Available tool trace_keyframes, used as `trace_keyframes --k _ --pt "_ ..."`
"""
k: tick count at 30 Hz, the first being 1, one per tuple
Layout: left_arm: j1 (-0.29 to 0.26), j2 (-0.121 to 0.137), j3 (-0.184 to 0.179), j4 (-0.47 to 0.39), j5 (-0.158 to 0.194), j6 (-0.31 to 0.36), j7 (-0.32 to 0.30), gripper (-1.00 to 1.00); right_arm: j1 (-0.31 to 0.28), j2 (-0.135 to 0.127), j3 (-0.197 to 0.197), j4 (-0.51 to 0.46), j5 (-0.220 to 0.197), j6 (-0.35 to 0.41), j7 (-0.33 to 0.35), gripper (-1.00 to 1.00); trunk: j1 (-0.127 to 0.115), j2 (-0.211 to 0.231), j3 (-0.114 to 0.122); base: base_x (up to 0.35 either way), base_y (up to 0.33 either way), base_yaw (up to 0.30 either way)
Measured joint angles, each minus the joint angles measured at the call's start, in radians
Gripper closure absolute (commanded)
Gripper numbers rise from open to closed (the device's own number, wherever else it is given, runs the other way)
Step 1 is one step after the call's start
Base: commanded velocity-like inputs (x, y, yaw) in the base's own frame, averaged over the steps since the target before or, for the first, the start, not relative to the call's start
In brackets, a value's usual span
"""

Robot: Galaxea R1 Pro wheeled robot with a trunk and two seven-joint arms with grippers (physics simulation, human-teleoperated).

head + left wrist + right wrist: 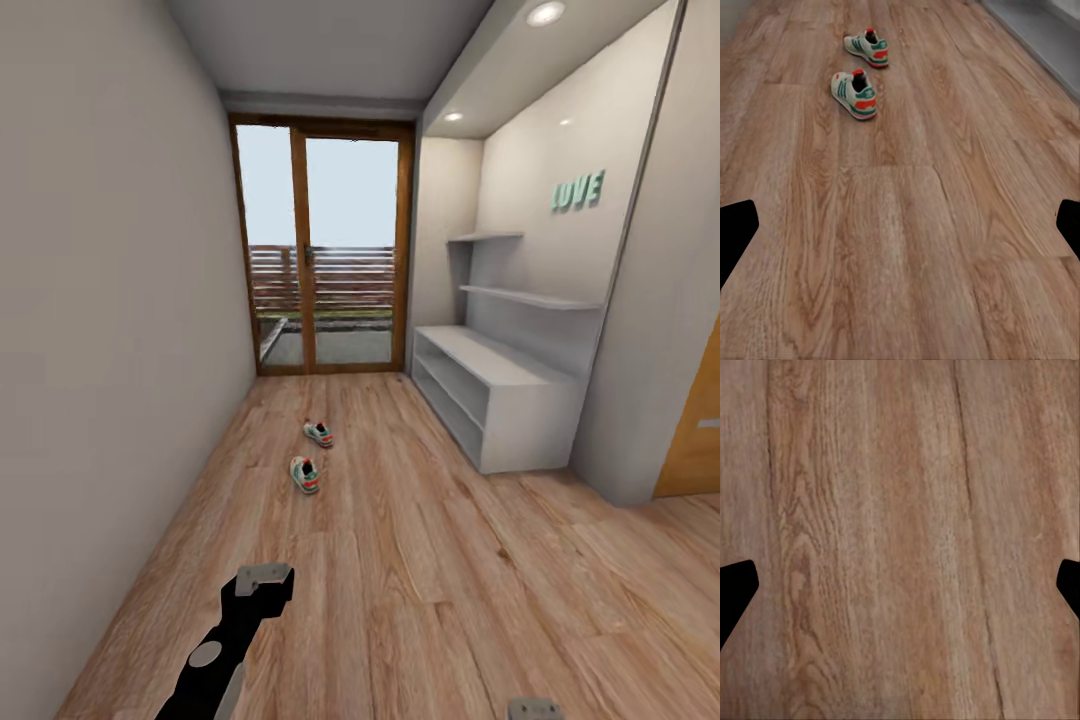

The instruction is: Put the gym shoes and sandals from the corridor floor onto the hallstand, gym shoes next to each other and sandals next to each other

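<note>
Looking down a corridor toward a glass door (pixel 322 255). Seeing two gym shoes lying on the corridor floor (pixel 420 580), the nearer gym shoe (pixel 305 474) and the farther gym shoe (pixel 319 433) near each other but apart, both empty. Standing well apart from them, along the right wall, the hallstand (pixel 497 392) with bare shelves. Hanging above the planks, the left hand (pixel 900 225) spread wide, holding nothing. Hanging likewise, the right hand (pixel 900 585), fingers wide, nothing between.

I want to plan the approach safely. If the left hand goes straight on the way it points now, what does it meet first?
Probably bare corridor floor. The left hand points down at the planks, short of the nearer gym shoe, though depth is unclear.
</note>
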Motion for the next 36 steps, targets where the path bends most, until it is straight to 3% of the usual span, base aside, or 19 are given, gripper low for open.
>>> trace_keyframes --k 36 --pt "0.0 0.0 0.0 0.0 0.0 0.0 -0.001 -1.0 0.0 0.0 0.0 0.0 0.0 0.0 0.0 -1.0 0.0 0.0 -0.043 0.303 -0.193 0.225"
